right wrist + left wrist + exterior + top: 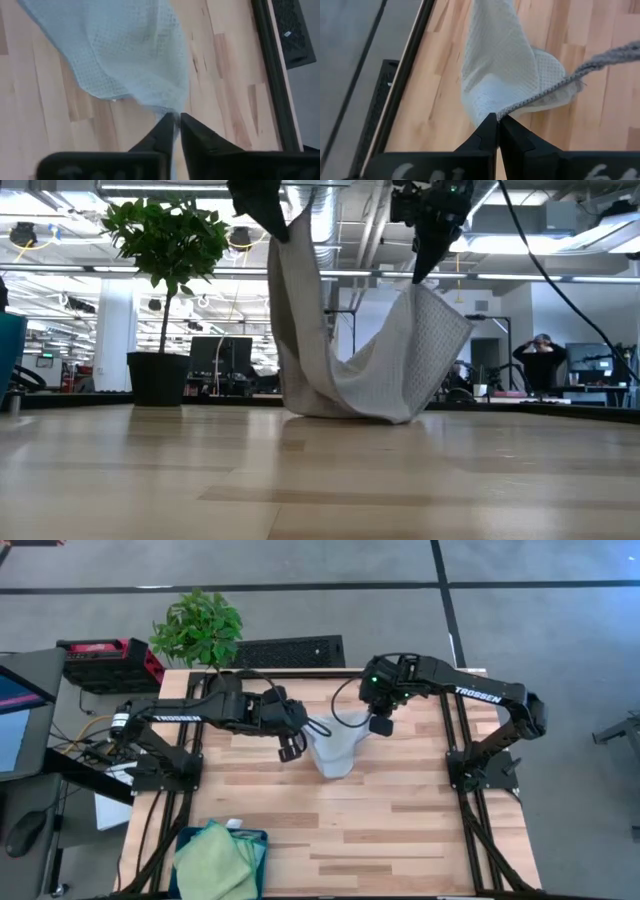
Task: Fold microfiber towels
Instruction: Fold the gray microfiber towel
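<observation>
Early stage: left pincer (291,747) and right pincer (380,724) each clamp a corner of 1 pale grey towel (335,750), lifted and sagging onto the counter (400,830), unfolded; other towels (215,858) wait in the bin (262,840) at the near-left corner.

I count one pale grey waffle-weave microfiber towel (335,748) hanging between my two dark two-finger grippers. One light green cloth (212,860) lies in one dark teal-blue bin (258,840). One leafy potted plant (197,628) stands beyond that towel.

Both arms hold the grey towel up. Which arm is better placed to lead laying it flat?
Probably neither alone. The left gripper and right gripper each pinch a top corner of the grey towel, whose bottom sags onto the table. If one leads, right: more bare wood on its near side.
</observation>
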`<state>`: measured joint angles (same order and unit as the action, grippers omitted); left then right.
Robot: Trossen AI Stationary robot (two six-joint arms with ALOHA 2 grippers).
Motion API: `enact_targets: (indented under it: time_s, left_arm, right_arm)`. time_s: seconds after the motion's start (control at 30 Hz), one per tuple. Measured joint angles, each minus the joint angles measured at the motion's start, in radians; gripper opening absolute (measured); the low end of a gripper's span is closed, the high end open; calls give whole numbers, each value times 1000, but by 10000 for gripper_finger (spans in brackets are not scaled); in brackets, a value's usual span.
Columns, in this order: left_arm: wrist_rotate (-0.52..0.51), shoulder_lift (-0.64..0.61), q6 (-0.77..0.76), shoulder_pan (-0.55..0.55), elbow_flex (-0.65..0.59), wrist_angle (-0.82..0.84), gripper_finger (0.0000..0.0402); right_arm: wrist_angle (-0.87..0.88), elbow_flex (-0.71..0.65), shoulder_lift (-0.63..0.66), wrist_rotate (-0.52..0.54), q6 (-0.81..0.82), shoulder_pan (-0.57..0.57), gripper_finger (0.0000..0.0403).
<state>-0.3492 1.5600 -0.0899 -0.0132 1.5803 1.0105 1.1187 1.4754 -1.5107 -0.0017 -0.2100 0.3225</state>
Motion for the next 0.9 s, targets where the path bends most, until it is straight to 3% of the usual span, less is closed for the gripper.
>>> enact_targets:
  time_s: [0.4, 0.57, 0.8, 0.9]
  left_arm:
    - [3, 1, -166, -14, 1, -48, 0]
    - [3, 2, -200, -29, 10, -77, 0]
    - [3, 2, -226, -28, 10, -111, 0]
    - [3, 2, -230, -28, 10, -121, 0]
  right_arm:
    - [-40, 0, 35, -38, 29, -76, 181]
    - [-200, 0, 34, -181, 79, -152, 203]
    - [-433, 5, -17, -178, 139, -257, 212]
    - [-468, -2, -59, -104, 192, -278, 212]
